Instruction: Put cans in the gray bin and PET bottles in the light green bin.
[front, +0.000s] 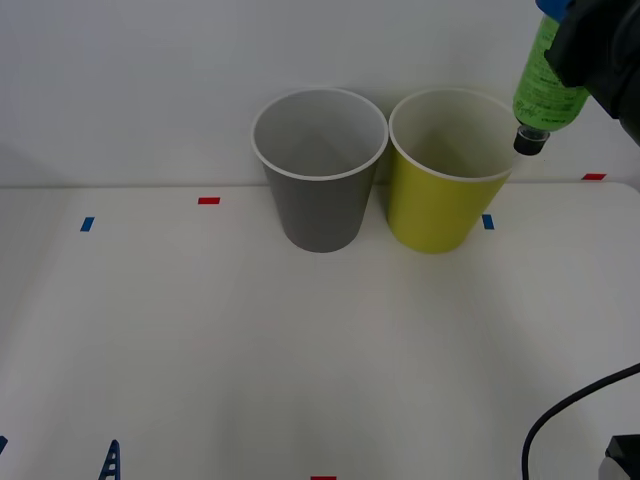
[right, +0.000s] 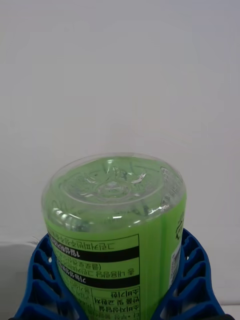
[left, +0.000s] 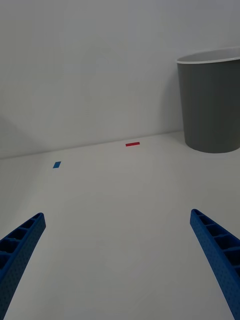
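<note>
Green PET bottle (front: 546, 82) cap-down in right hand (right: 117, 295) | above light green bin (front: 440, 200) | left hand (left: 120, 260) open

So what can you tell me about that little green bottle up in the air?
The PET bottle is small, clear plastic with a bright green printed label and a black cap. It hangs tilted, cap down, held in the right gripper between blue ribbed fingers, over the far right rim of the light green bin. Nothing else touches it.
</note>
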